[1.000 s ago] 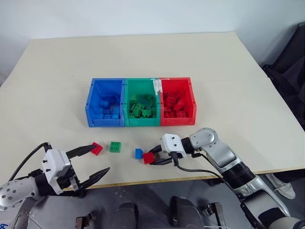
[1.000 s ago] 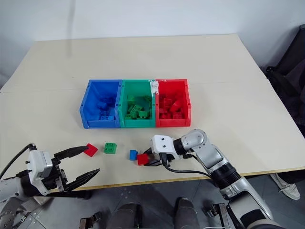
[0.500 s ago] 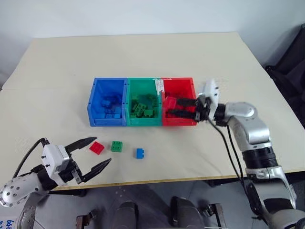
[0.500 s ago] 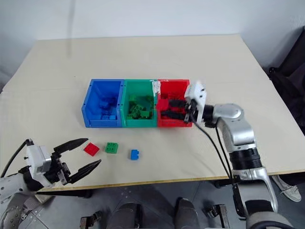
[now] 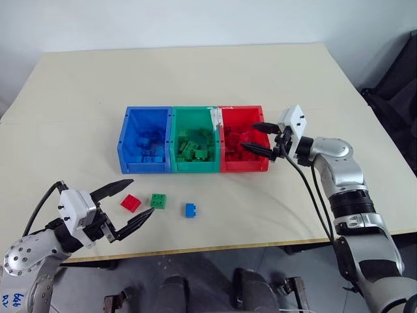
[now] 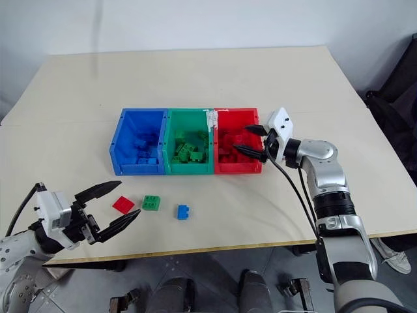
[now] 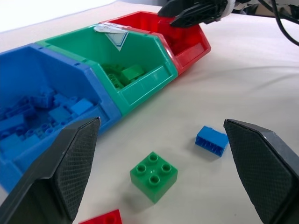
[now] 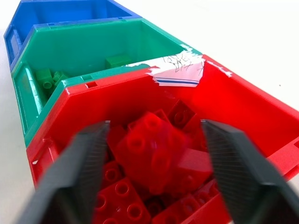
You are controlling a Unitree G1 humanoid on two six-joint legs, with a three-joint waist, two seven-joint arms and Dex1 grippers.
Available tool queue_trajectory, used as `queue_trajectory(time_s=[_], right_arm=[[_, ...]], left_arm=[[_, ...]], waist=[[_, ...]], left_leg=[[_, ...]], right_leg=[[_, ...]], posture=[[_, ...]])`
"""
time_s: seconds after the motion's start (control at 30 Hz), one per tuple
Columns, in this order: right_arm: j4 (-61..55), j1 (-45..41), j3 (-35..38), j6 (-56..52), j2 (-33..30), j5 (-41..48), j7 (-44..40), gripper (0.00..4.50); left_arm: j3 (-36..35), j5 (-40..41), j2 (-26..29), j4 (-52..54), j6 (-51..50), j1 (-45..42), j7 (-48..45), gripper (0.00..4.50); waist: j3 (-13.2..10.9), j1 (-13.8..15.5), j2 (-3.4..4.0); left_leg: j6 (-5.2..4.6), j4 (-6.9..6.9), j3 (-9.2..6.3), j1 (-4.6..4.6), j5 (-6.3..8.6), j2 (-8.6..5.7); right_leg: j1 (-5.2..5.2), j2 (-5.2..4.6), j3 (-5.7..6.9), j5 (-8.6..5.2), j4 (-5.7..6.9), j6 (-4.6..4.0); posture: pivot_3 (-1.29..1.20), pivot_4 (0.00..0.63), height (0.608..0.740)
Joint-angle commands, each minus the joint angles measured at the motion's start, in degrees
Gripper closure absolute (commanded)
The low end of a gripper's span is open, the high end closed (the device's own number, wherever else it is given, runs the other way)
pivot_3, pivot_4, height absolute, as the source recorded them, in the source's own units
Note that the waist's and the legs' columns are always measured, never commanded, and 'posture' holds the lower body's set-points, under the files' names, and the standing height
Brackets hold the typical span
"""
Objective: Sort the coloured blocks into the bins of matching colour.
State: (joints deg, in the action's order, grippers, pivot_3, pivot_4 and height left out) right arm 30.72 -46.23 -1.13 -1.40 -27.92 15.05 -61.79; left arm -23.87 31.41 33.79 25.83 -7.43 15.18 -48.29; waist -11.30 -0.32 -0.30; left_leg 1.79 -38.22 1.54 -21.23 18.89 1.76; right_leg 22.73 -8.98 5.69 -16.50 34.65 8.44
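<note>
Pale tabletop [image 5: 195, 78] is carrying the bins [image 5: 193, 140] in a row, and the right end effector [image 5: 260, 137] is hanging over the red bin [image 5: 243, 116] with its fingers apart, a red block [image 8: 154, 149] dropping among the others. A second ago it was pinching that block low by the tabletop edge. It should be pulling back slowly, missing the rim. The left end effector [image 5: 125, 205] is waiting wide apart beside a loose red block [image 5: 131, 203], a green block [image 5: 158, 200] and a blue block [image 5: 190, 209].

A cream table [image 5: 195, 72] stands before a white wall [image 5: 195, 19], something black [image 5: 401, 85] beside it.
</note>
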Motion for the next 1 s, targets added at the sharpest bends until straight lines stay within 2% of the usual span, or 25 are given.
queue_trajectory(time_s=[0.03, 0.27, 0.47, 0.6, 0.77, 0.83, 0.93, 1.0], right_arm=[[-3.9, 0.1, 1.9, 2.8, -1.2, 3.1, -5.4, 0.06], [-21.5, 13.6, 0.0, -0.3, -7.1, 11.8, -23.5, 0.06], [-23.2, 22.6, 2.5, 1.4, -11.6, 12.0, -25.2, 0.06], [-23.5, 25.0, 4.2, 4.2, -12.3, 11.6, -23.7, 0.06], [-27.9, 27.7, 6.9, 4.0, -13.6, 11.6, -19.5, 0.06], [-31.2, 30.5, 8.6, 3.2, -14.2, 12.3, -18.0, 0.06], [-36.9, 36.7, 11.2, 1.6, -16.2, 13.7, -17.1, 0.06], [-39.2, 38.9, 12.1, 0.5, -17.0, 14.0, -15.9, 0.06]], left_arm=[[-3.8, -0.1, -0.2, -1.9, 2.5, 1.6, 0.2, 0.0], [-9.3, -0.5, 4.3, -10.9, 4.2, 6.1, -5.6, 0.0], [-8.9, -1.5, 6.8, -16.1, 6.4, 4.7, -9.2, 0.0], [-3.2, -0.9, 8.7, -12.5, 3.9, 1.1, -11.7, 0.0], [5.9, 1.7, 11.2, -4.2, -3.0, -8.0, -12.5, 0.0], [11.5, -1.6, 12.8, -3.0, -5.5, -11.8, -12.5, 0.0], [24.6, -10.1, 12.3, -4.0, -8.9, -22.2, -11.1, 0.0], [30.4, -14.8, 11.7, -6.1, -9.5, -26.9, -11.1, 0.0]], waist=[[0.0, 0.0, 0.0], [0.0, 0.5, 0.0], [0.0, 0.3, 0.01], [0.0, 0.3, 0.01], [0.0, 0.6, 0.0], [0.0, 0.7, 0.01], [0.0, 1.7, 0.11], [0.0, 1.7, 0.1]], left_leg=[[0.0, 0.0, 0.0, 0.0, 0.0, 0.0], [-0.04, 0.03, 0.01, -0.02, 0.07, 0.03], [-0.06, -0.03, 0.03, 0.02, 0.14, 0.03], [-0.04, -0.03, 0.04, 0.03, 0.15, 0.05], [-0.03, -0.1, 0.05, 0.02, 0.14, 0.06], [-0.03, -0.1, 0.05, 0.03, 0.15, 0.05], [-0.03, -0.07, 0.05, 0.04, 0.15, 0.01], [-0.03, -0.13, 0.06, 0.03, 0.15, 0.03]], right_leg=[[0.0, 0.0, 0.0, 0.0, 0.0, 0.0], [-0.01, 0.04, 0.02, 0.0, -0.11, 0.0], [-0.07, 0.04, 0.02, 0.02, -0.15, 0.04], [-0.07, 0.06, 0.01, 0.02, -0.15, 0.03], [-0.07, 0.06, -0.03, 0.02, -0.07, 0.04], [-0.07, 0.06, -0.04, 0.02, -0.07, 0.04], [-0.09, 0.06, -0.03, 0.02, -0.08, 0.04], [-0.09, 0.09, -0.04, 0.04, -0.1, 0.06]], posture=[[0.0, 0.15, 0.74], [0.0, 0.15, 0.74], [0.0, 0.15, 0.74], [0.0, 0.15, 0.74], [0.0, 0.15, 0.74], [0.0, 0.15, 0.74], [0.0, 0.15, 0.74], [0.0, 0.15, 0.74]])
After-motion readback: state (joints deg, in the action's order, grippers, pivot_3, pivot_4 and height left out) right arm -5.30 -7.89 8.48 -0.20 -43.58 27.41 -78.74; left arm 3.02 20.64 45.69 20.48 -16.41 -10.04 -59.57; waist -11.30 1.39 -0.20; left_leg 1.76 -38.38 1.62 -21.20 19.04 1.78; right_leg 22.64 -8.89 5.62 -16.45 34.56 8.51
